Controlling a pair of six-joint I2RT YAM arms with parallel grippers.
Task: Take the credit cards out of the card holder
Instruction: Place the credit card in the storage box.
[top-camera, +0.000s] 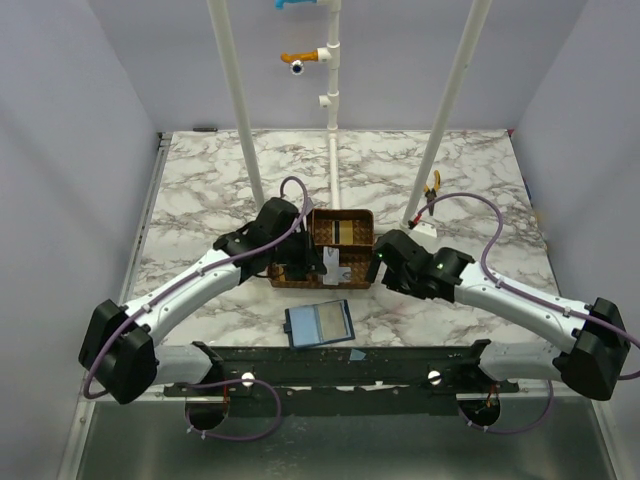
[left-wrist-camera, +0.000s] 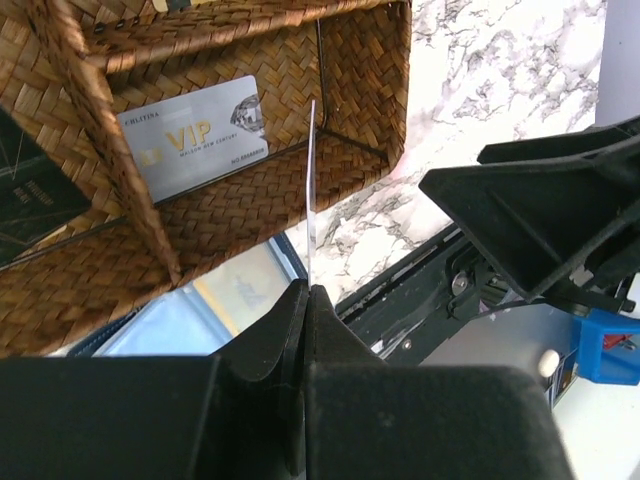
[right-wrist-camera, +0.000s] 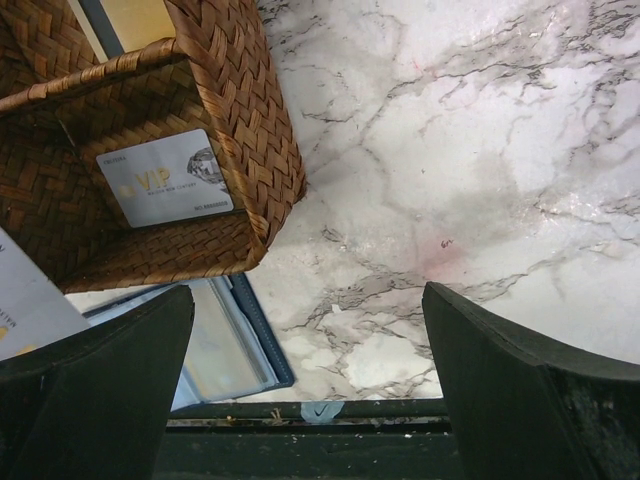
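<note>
Left gripper (left-wrist-camera: 308, 292): jaws clenched on a thin pale card (left-wrist-camera: 312, 190). The card is seen edge-on at centre frame of the left wrist view, standing upright over the wicker tray (left-wrist-camera: 360, 60).

Right gripper (right-wrist-camera: 308, 295): released, jaws spread wide and gripping nothing. It is over the marble table (right-wrist-camera: 480, 150), just right of the tray.

A silver VIP card (left-wrist-camera: 195, 135) lies flat in a tray compartment, upper left of the left wrist view. A dark card (left-wrist-camera: 30, 195) lies in the adjoining compartment at the left edge. A gold card (right-wrist-camera: 125, 20) shows in a further compartment at the top of the right wrist view.

The card holder (top-camera: 320, 325) lies open and flat on the table at lower centre of the top view, below the tray and apart from it. Whether any card remains in its pale pockets cannot be told.
</note>
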